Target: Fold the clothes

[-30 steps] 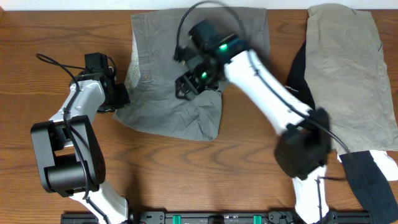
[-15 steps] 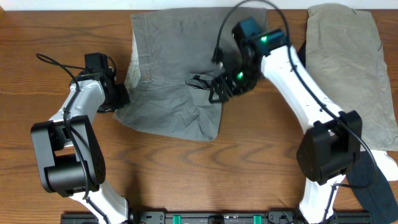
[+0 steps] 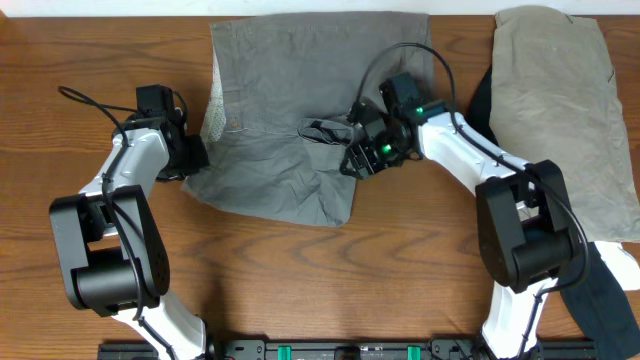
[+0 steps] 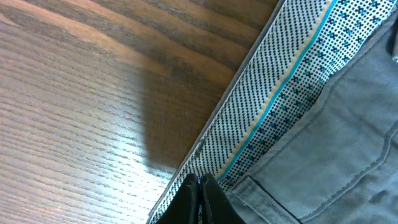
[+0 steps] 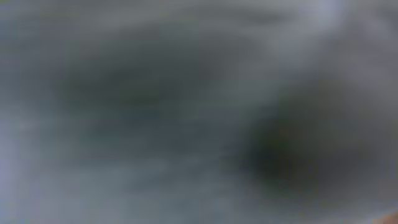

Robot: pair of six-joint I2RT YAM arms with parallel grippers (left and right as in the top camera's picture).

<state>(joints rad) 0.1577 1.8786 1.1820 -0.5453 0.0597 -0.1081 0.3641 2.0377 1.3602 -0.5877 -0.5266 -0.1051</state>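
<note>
The grey shorts [image 3: 270, 80] lie spread out and wrinkled at the back middle of the table. Their pale speckled waistband lining [image 4: 273, 106] runs along the left edge. My left gripper [image 3: 192, 158] is at the shorts' front left corner. In the left wrist view its fingers [image 4: 200, 186] are shut together on the waistband edge. My right gripper [image 3: 358, 160] is down on the shorts' right side beside a small raised fold [image 3: 322, 130]. The right wrist view shows only blurred grey cloth [image 5: 155, 112], so its jaws are hidden.
A khaki-beige garment [image 3: 565, 110] lies at the back right. A black garment [image 3: 600, 290] lies under it and reaches the front right corner. Bare wooden table [image 3: 60, 50] shows at the left and front.
My right gripper moved from the middle of the shorts rightward, then lowered onto their right side. A small fold has risen in the cloth. The left arm has not moved.
</note>
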